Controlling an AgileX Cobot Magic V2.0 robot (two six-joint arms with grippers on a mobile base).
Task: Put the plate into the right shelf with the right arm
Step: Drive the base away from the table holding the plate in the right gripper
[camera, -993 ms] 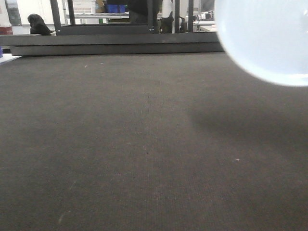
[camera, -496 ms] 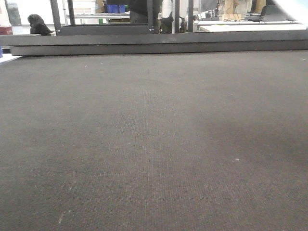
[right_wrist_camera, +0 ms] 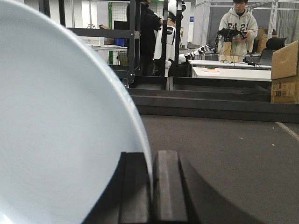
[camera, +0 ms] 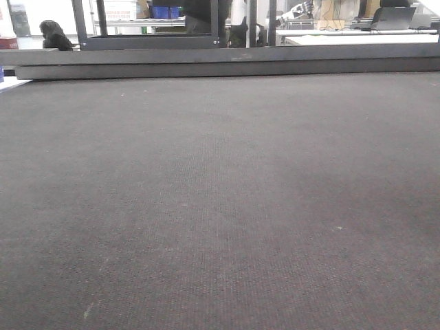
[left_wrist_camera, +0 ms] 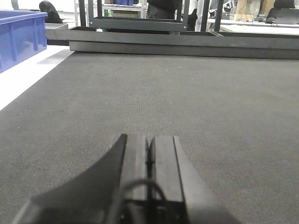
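Observation:
In the right wrist view the plate (right_wrist_camera: 60,130), glossy white with a pale blue tint, fills the left half of the picture and stands on edge. My right gripper (right_wrist_camera: 151,156) is shut on its rim, one finger on each face, above the dark mat (right_wrist_camera: 233,158). The plate does not show in the front view. My left gripper (left_wrist_camera: 149,140) is shut with nothing in it and hovers low over the mat (left_wrist_camera: 187,93). The right shelf is out of view.
Low black frames (camera: 206,65) run along the mat's far edge. A blue bin (left_wrist_camera: 18,37) stands on a white surface at the left. Beyond are black uprights (right_wrist_camera: 133,42), a cardboard box (right_wrist_camera: 285,70) at the right and a person (right_wrist_camera: 238,28) at a white table.
One second ago the plate filled the front view's upper right corner. It has since moved up and right, out of that view. The left arm's state is unchanged.

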